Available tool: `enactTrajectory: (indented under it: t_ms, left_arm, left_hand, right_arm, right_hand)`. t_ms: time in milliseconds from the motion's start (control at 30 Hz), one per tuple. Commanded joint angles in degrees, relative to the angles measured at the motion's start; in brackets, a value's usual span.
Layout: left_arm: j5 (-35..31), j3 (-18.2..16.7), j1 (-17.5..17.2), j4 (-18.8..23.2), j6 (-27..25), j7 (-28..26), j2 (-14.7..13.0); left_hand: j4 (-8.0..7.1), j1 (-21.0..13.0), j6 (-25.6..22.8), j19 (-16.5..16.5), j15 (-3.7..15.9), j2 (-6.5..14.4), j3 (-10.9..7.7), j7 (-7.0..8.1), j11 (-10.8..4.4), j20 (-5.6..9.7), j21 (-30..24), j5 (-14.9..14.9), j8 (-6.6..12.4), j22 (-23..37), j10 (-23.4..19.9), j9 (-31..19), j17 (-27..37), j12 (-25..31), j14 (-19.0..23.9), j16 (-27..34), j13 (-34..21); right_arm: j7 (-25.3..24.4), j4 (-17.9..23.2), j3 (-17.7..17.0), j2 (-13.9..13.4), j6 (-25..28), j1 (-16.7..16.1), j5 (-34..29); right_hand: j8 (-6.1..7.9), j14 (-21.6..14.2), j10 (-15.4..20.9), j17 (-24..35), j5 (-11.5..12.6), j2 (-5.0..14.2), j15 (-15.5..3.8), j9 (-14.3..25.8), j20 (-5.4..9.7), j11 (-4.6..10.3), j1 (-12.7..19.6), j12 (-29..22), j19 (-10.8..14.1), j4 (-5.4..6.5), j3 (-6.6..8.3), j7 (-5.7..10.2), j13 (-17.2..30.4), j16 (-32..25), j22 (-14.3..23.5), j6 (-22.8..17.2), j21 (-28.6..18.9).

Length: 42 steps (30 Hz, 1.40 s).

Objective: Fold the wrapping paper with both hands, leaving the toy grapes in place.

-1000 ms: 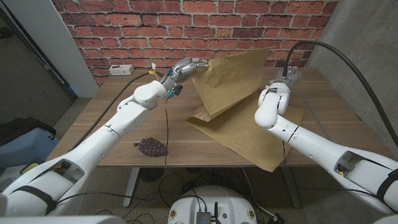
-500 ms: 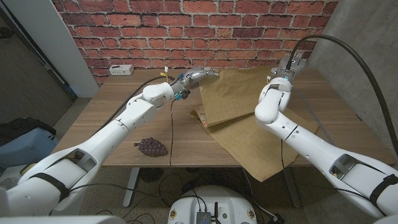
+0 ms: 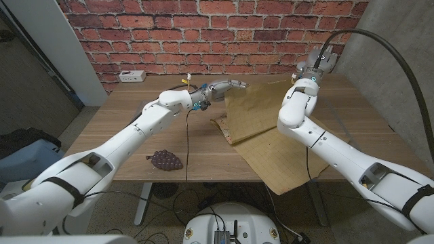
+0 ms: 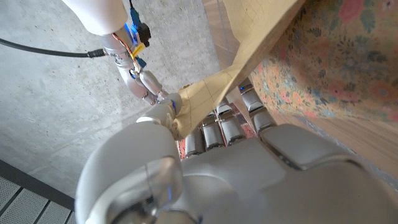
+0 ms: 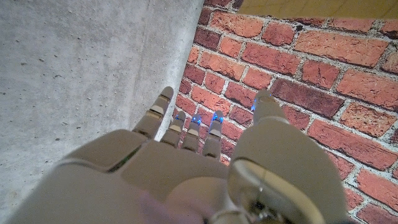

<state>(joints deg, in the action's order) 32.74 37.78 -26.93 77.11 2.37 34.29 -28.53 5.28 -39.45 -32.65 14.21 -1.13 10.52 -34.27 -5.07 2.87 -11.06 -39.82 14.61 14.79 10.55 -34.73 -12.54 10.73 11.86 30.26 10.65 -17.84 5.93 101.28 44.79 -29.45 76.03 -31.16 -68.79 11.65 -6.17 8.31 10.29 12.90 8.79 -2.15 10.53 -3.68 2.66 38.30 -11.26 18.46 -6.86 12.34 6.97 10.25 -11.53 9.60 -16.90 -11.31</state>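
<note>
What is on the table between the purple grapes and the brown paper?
Just bare wooden table, crossed by a thin black cable hanging beside the toy grapes before the wrapping paper, in the head view.

I count one paper (image 3: 271, 129) sheet, one grapes (image 3: 165, 160) bunch, and one small white box, plus my two hands: left (image 3: 227, 86) and right (image 3: 316, 62).

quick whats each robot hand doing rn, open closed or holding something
Left robot hand: holding an edge of the wrapping paper.
Right robot hand: open, fingers apart, holding nothing.
</note>
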Motion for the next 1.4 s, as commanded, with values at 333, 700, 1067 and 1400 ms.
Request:
enactTrajectory:
  t_ms: [333, 700, 1067, 1400]
  left_arm:
    - [-1.0, 6.0, 6.4, -7.9, 0.1, 16.2, 4.4]
    - [0.1, 8.4, 10.2, -16.3, 2.7, 30.6, 8.7]
    - [3.2, 6.7, 8.9, -20.2, 2.4, 32.2, 12.0]
    - [-4.7, 3.9, 3.2, -1.5, 0.5, 13.3, 1.6]
  left_hand:
    - [-1.35, 7.0, 3.5, -1.6, -1.54, -4.7, 2.74, -1.61, 1.45, -0.84, 1.7, -1.5, -3.73, 0.0, 3.4, 1.3, -0.2, -0.8, -3.5, -0.1, 2.3]
    - [-3.29, 19.4, 13.9, -6.0, -5.24, -12.6, 10.73, 4.38, 4.51, -1.32, 6.7, -4.7, -4.37, -0.1, 12.3, 1.9, -0.1, -0.9, -11.0, 0.0, 5.0]
    - [-2.78, 21.9, 0.1, -0.1, -0.48, -12.1, 11.60, 0.48, 2.30, 1.33, 7.8, -4.0, -1.19, -0.1, 0.3, 1.8, -0.6, 3.2, -0.7, 2.3, 6.2]
    - [-0.91, 18.7, -0.5, 1.6, -0.69, -8.7, 9.02, 0.97, 2.47, 0.75, 8.3, -3.9, -2.16, -0.1, 0.7, 1.7, -0.7, 2.3, -0.9, 1.1, 6.2]
  right_arm:
    - [-10.6, 3.3, 5.3, -2.9, -1.2, 4.4, 8.7]
    - [-11.5, 3.2, 8.0, -3.9, -1.2, 6.4, 11.6]
    - [-13.0, 3.4, 9.6, -4.6, -1.2, 7.5, 14.3]
    - [-12.2, 5.5, 11.6, -6.6, 0.7, 8.0, 16.3]
  right_hand:
    - [-0.25, -0.9, 0.9, 0.0, -0.5, -0.01, -1.38, 0.2, 0.11, -0.31, -0.2, -0.2, 1.1, 0.26, -0.23, 0.02, 0.2, -0.5, 0.1, -0.3, -0.4]
    - [-0.31, -1.1, 1.0, 0.0, -0.9, -0.13, -1.46, 0.2, 0.22, -0.36, -0.7, -0.1, 1.4, 0.44, -0.40, 0.08, 0.2, -0.4, 0.1, -0.5, -0.4]
    - [-0.38, -1.5, 1.1, 0.0, -1.0, -0.12, -1.47, 0.2, 0.17, -0.42, -0.8, -0.1, 1.6, 0.37, -0.36, 0.14, 0.2, -0.4, 0.1, -0.5, -0.3]
    - [-0.46, -1.5, 1.1, 0.0, -1.1, -0.06, -1.52, 0.2, 0.13, -0.32, -0.9, 0.0, 1.7, 0.40, -0.35, 0.15, 0.2, -0.3, 0.1, -0.5, -0.3]
